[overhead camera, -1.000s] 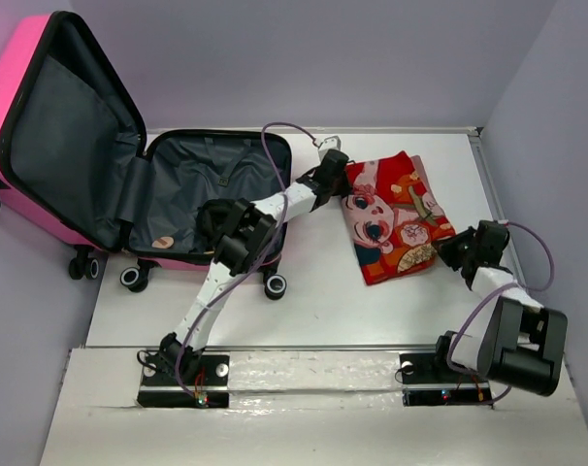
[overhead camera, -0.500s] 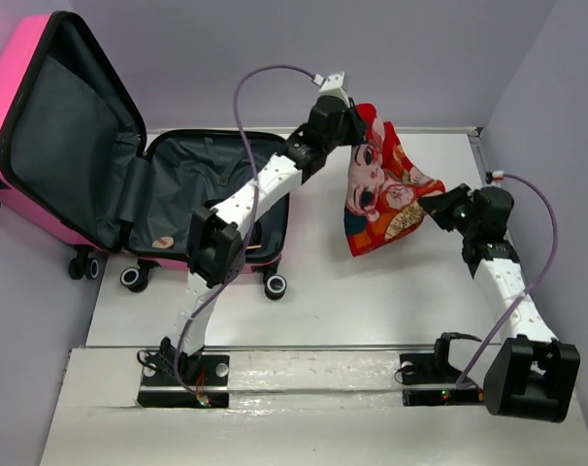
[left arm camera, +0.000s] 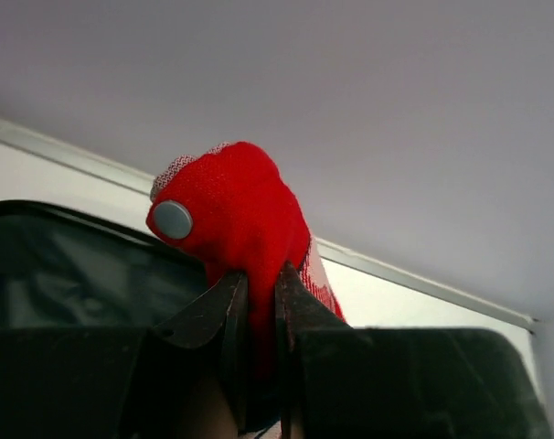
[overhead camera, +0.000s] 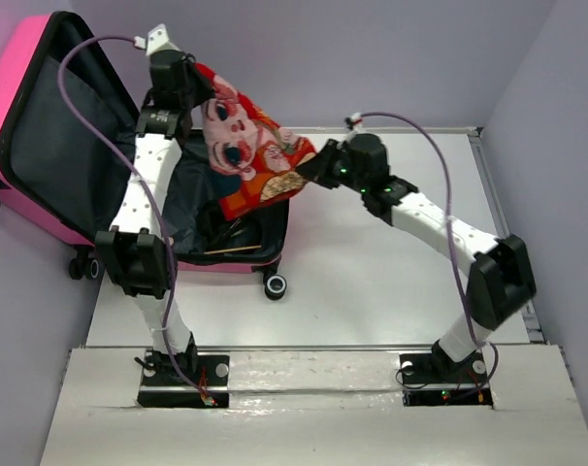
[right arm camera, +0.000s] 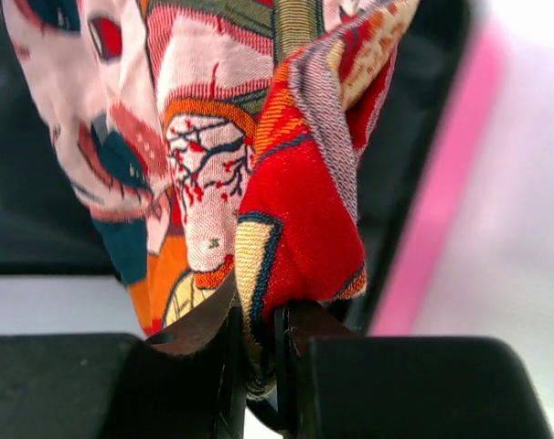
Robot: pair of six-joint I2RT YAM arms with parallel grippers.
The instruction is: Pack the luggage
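Top external, near to far: white bench (overhead camera: 372,282), with the luggage (overhead camera: 81,155) open on it at 9-10 o'clock. Base tray lies flat, wheels toward the near edge, and the pink lid stands up at 10 o'clock with grey lining showing. Around centre the right gripper (overhead camera: 313,170) is clamped on the lower corner of the printed cloth (overhead camera: 255,155). Cloth is stretched in the air between both arms, over the right part of the base tray; can't tell if it touches the lining. Further back at 11 o'clock the left gripper (overhead camera: 192,83) sits high beside the lid, pinched on the cloth's top red corner. Both wrist views show fabric squeezed between the fingers
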